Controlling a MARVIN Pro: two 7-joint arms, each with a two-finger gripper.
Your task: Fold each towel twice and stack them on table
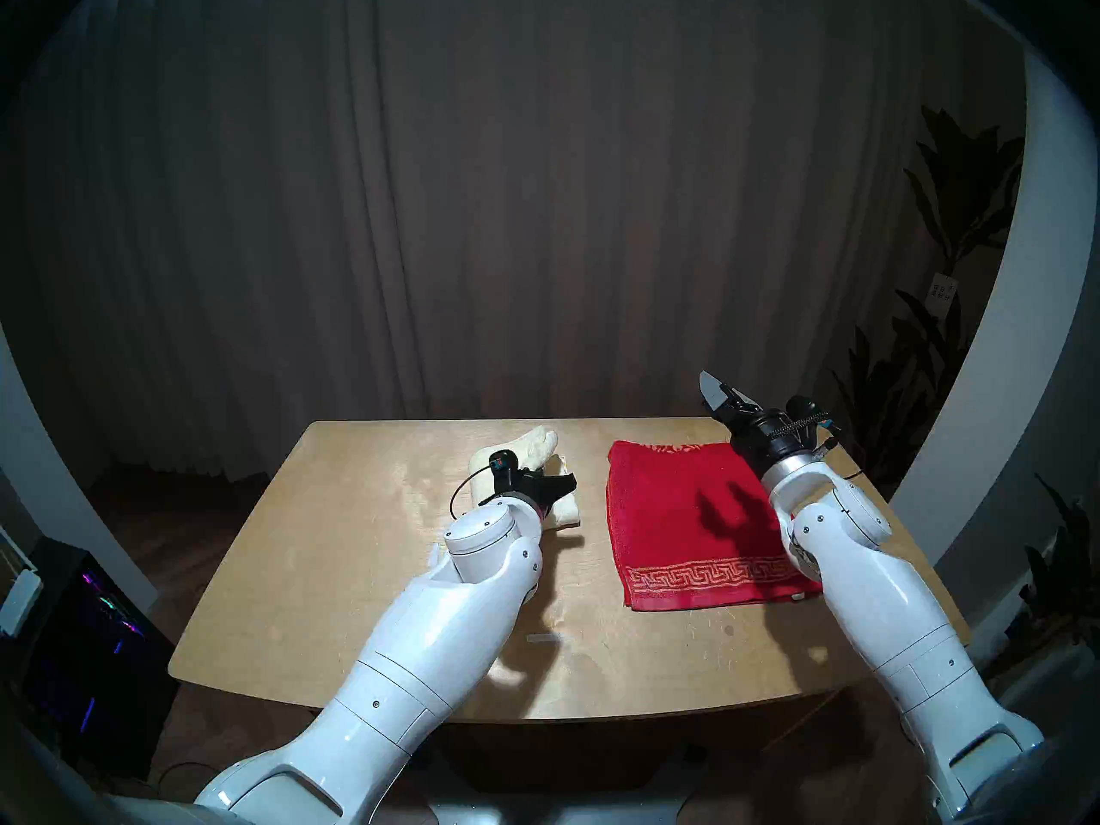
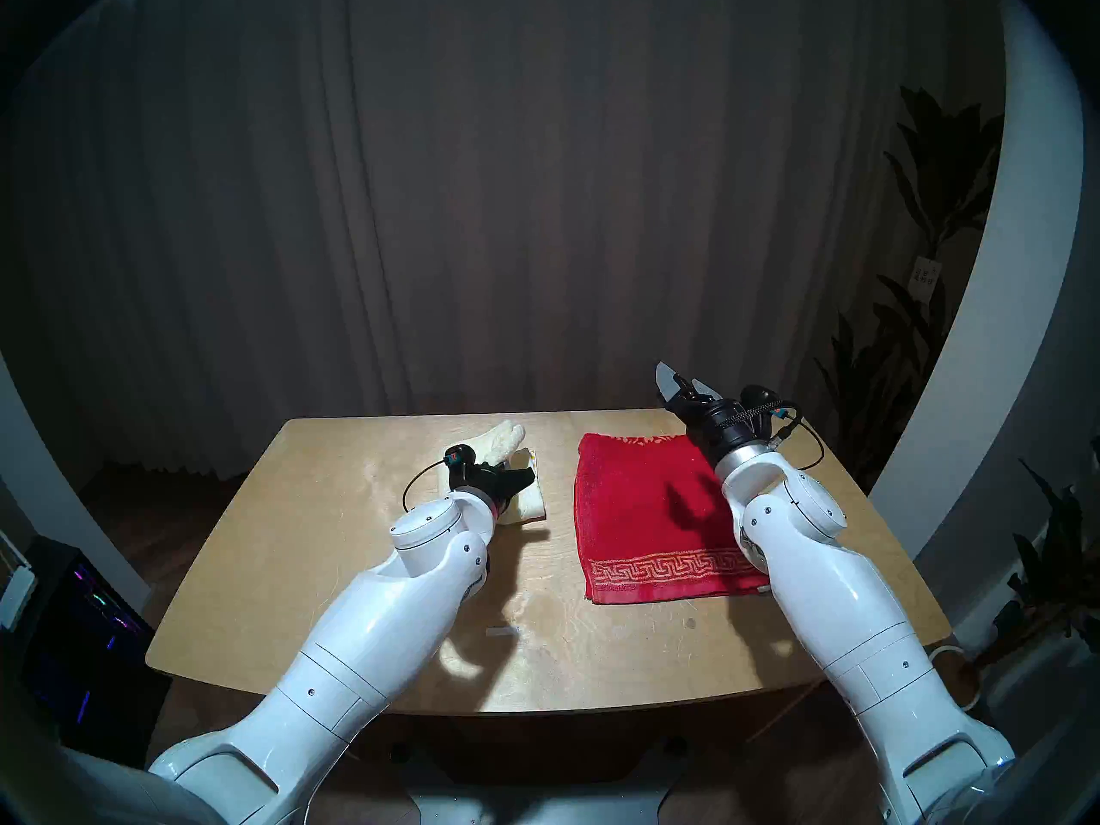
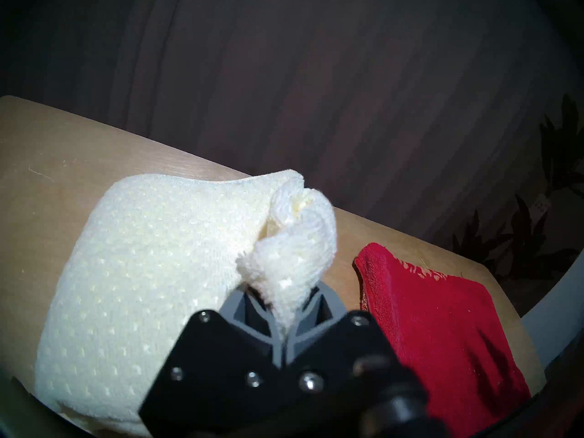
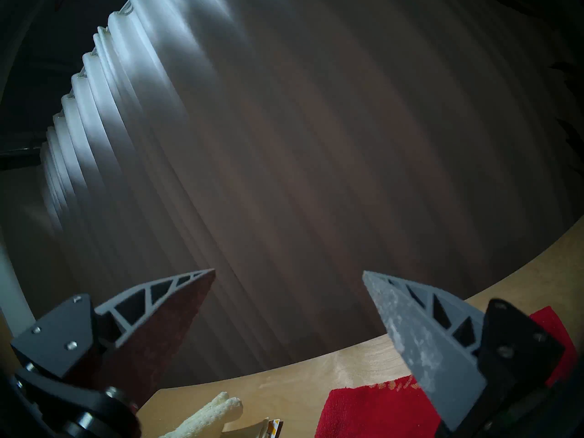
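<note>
A: On the desk (image 1: 333, 568), far half, we log two towels lying side by side, apart, w/ bare wood between them. Confirm?

B: Confirmed. We note the cream towel (image 1: 550, 511) left of centre, bunched and partly folded, one lump of it raised toward the far edge. We see the red towel (image 1: 684, 508) to its right, lying flat as a squarish pad, its gold key-pattern border (image 1: 714, 583) along the near edge.

A: Left claw (image 3: 286, 320) status?

B: We record it clamped together on a pinch of the cream towel; per left wrist view the cloth rises in a twisted peak from between the grey fingers (image 3: 319, 304). Rest of that towel drapes to the view's left, resting on the desk. Head view puts this claw low over the cream towel, pointing fwd and slightly down.

A: Right claw (image 1: 721, 396)?

B: Fingers well apart, nothing between them. We see it raised above the far right part of the red towel, clear of the cloth, pointing fwd toward the curtain (image 1: 536, 181). Its shadow (image 1: 723, 511) falls on the red towel.

A: Anything else on the surface?

B: One small white tape strip (image 1: 543, 638) near the front, approx. centre.
</note>
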